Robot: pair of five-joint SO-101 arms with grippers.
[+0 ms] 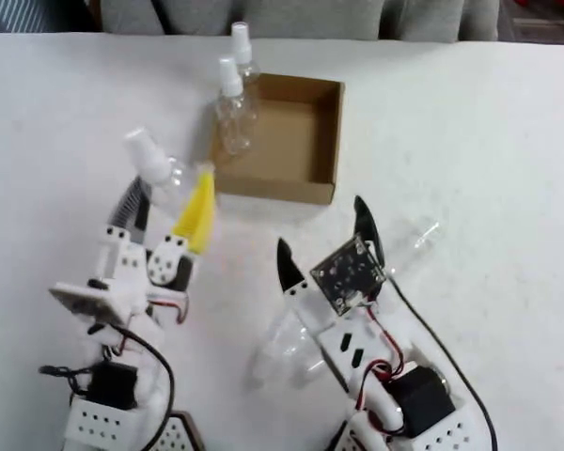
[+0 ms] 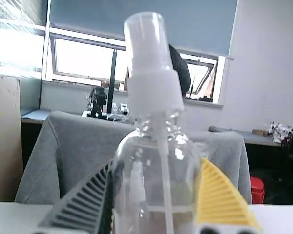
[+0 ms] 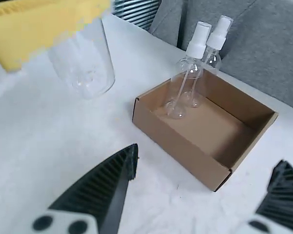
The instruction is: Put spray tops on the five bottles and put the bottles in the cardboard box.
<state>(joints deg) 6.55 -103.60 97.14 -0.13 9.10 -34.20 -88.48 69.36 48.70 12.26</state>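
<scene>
A white table spreads across the high view. Along its far edge stand grey upholstered seat backs, with a striped surface at the far corner. In the left wrist view, the room behind has a wide window under a blue-grey roller blind. A small dark object sits on the sill. A pale wooden panel stands upright at one side. Low at the other side is a red object, perhaps a bin, near a desk with small clutter.
</scene>
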